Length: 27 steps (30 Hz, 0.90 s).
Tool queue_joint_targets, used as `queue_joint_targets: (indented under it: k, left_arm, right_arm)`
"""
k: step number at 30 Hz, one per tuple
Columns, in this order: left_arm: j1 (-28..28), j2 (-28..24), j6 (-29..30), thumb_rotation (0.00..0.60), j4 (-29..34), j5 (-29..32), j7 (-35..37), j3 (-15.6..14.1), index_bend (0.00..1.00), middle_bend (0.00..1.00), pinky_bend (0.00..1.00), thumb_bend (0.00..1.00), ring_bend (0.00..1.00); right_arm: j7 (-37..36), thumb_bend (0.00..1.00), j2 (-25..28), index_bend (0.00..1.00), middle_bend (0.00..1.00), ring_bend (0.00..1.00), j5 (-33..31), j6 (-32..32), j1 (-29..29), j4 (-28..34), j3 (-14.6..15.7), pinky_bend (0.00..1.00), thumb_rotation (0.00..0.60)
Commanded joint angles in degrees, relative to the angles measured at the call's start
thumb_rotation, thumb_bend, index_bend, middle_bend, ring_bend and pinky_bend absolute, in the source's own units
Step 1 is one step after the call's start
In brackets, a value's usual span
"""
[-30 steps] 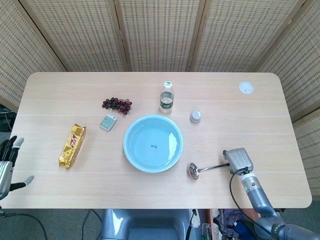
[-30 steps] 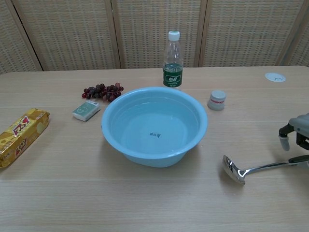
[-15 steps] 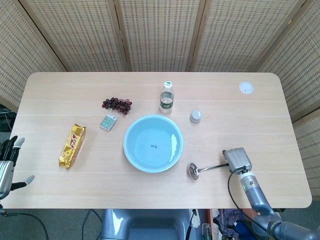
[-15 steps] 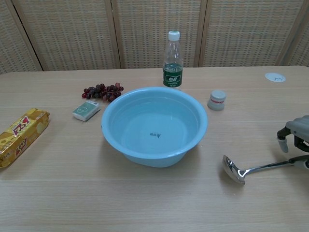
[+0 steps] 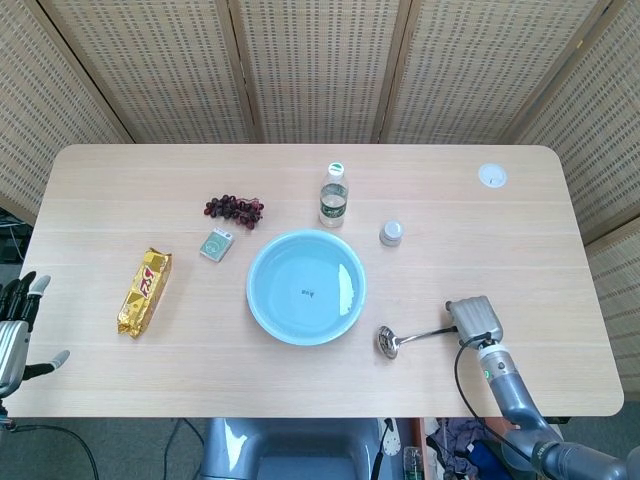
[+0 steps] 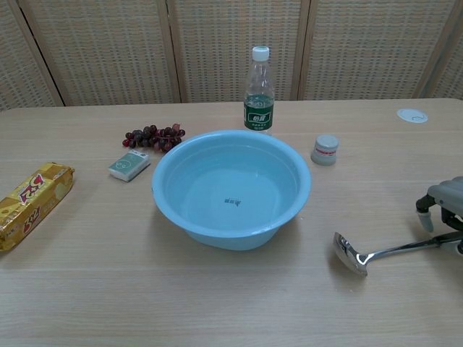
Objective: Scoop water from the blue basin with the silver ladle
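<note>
Silver ladle (image 6: 372, 253) lay flat on the counter (image 5: 520, 230), bowl end pointing at the blue basin (image 5: 306, 287) and just right of its front edge, not touching it. We saw water in the basin, which sat mid-counter. The ladle's handle ran right to the right hand (image 5: 474, 321), which sat at the handle end; in the chest view the fingers (image 6: 424, 215) hung down around the handle, but we could not tell whether they pinched it or only rested there. The left hand (image 5: 17, 325) was over the counter's left edge, fingers spread, holding nothing.

Behind the basin we noted a water bottle (image 6: 259, 90) with a green label, upright, close to the far rim. A small white jar (image 6: 325, 150) stood right of the bottle, behind the ladle and apart from it. Grapes (image 6: 153, 136) lay at back left of the basin, with a small green-white box (image 6: 129, 165) just in front of them. A yellow snack pack (image 5: 145, 292) lay well left. We saw a white round disc (image 5: 491, 176) near the far right corner. Between ladle and basin the wood was bare. A woven screen (image 5: 320, 70) stood behind the counter.
</note>
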State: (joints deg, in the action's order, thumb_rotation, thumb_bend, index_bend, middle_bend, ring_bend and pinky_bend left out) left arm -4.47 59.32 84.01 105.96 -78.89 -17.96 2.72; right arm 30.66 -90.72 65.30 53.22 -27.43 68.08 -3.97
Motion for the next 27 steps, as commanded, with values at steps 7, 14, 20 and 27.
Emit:
queue_joint_targets:
  k: [7, 14, 20, 27]
  left_arm:
    - [-0.1, 0.2, -0.1, 0.600, -0.1, 0.2, -0.3, -0.1, 0.00, 0.00, 0.00, 0.00, 0.00]
    - [-0.1, 0.2, 0.0, 0.600, -0.1, 0.3, -0.3, 0.0, 0.00, 0.00, 0.00, 0.00, 0.00]
    - [-0.1, 0.1, 0.0, 0.600, -0.1, 0.3, -0.1, 0.0, 0.00, 0.00, 0.00, 0.00, 0.00]
    - [-0.1, 0.0, 0.0, 0.600, -0.1, 0.3, 0.2, 0.0, 0.00, 0.00, 0.00, 0.00, 0.00]
  right_arm:
    - [1.5, 0.34, -0.1, 0.49, 0.91, 0.89, -1.3, -0.7, -0.2, 0.1, 0.7, 1.00, 0.600]
    - [1.4, 0.50, 0.4, 0.63, 0.91, 0.89, -1.8, -1.2, -0.4, 0.6, 0.9, 1.00, 0.600]
    - [0.3, 0.59, 1.5, 0.68, 0.91, 0.89, -2.2, -1.2, -0.4, 2.1, 0.7, 1.00, 0.600]
    - [-2.3, 0.66, 4.0, 0.69, 0.91, 0.90, -0.5, -0.7, -0.3, 4.7, 1.0, 1.00, 0.600]
